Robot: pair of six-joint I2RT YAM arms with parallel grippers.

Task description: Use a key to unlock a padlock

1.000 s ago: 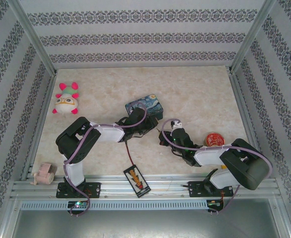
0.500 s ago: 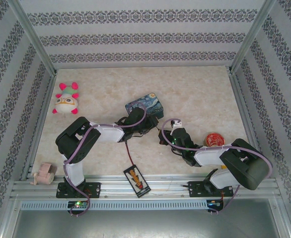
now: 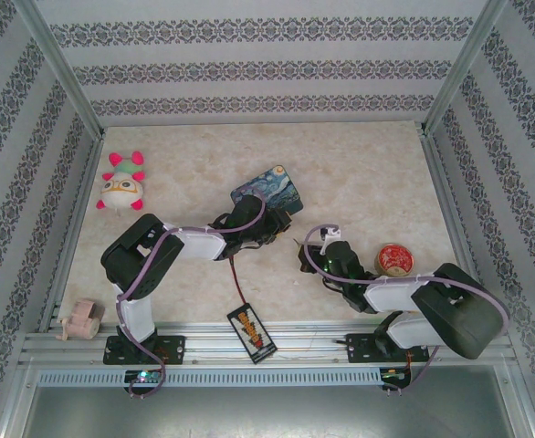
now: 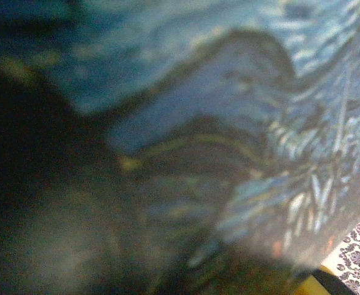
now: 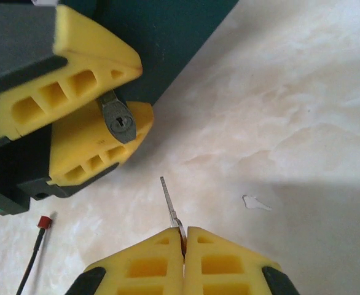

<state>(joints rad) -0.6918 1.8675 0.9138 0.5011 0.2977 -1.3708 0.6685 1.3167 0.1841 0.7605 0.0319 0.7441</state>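
A: Containers, left to right?
B: We see the starry tin (image 3: 269, 185) just past the left gripper (image 5: 144, 92). Its painted top is up and its contents are hidden. Far right sits a round red tin (image 3: 395, 258), and we cannot tell what it holds.
A: Padlock?
B: We see the padlock (image 5: 122, 123) pinched between the left gripper's yellow fingers (image 5: 82, 80). The jaws are narrow and the keyhole faces the right gripper (image 5: 184, 236). That one is clamped tight on the key (image 5: 169, 206), with the blade aimed up at the keyhole, near it but not touching.
A: Versus a second ago?
B: We see the right gripper has backed slightly to the right, so the gap between grippers is wider. The starry tin has shifted slightly away and turned. The round red tin is in the same spot.
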